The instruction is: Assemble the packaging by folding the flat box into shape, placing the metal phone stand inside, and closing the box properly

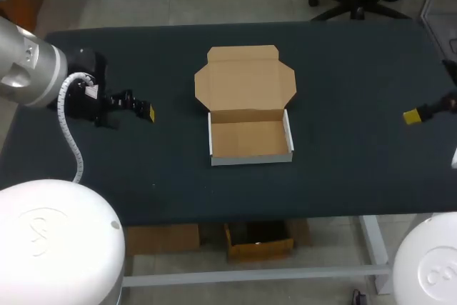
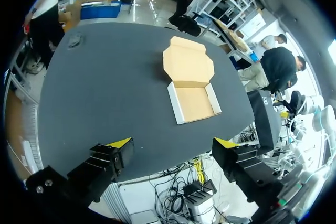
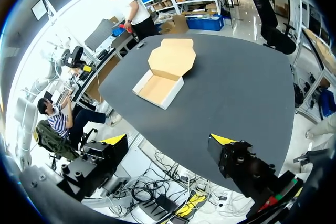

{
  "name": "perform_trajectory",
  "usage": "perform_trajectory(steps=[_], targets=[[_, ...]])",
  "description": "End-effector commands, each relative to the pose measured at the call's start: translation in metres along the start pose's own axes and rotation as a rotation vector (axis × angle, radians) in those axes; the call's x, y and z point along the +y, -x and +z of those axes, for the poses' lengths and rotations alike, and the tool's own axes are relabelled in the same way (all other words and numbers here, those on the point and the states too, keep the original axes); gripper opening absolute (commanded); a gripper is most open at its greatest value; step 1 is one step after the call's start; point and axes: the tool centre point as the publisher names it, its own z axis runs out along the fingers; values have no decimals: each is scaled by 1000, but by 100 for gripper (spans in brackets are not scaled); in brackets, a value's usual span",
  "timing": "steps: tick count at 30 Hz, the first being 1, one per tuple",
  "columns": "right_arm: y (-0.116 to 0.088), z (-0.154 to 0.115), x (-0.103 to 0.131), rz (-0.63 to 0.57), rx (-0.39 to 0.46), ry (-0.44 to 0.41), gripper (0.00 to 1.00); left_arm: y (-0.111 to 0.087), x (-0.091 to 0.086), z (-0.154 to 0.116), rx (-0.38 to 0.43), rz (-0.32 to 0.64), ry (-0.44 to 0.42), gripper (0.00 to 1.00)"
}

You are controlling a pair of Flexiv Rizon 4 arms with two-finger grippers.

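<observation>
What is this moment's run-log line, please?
box: formed, lid open, empty | left gripper: open, off box | right gripper: open, off box

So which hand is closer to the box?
Left. The left hand is a short way off the box's left side, not touching it. The right hand is much farther off, out past the box's right side.

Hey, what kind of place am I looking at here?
Probably a robot lab workbench, set up for a packing test. A dark table holds a cardboard box with its lid open, and the left gripper and right gripper, both open, sit at either side.
</observation>
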Motion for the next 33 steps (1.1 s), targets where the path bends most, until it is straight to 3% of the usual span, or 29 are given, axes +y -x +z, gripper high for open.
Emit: perform_trajectory(steps=[1, 16, 33], targets=[[-1, 5, 3, 8, -3, -4, 100, -3, 2, -1, -23, -22, -16, 100], [2, -1, 7, 78, -11, 15, 100, -5, -5, -21, -73, -88, -17, 100], [10, -1, 10, 160, 10, 41, 100, 0, -6, -19, -91, -114, -15, 100]])
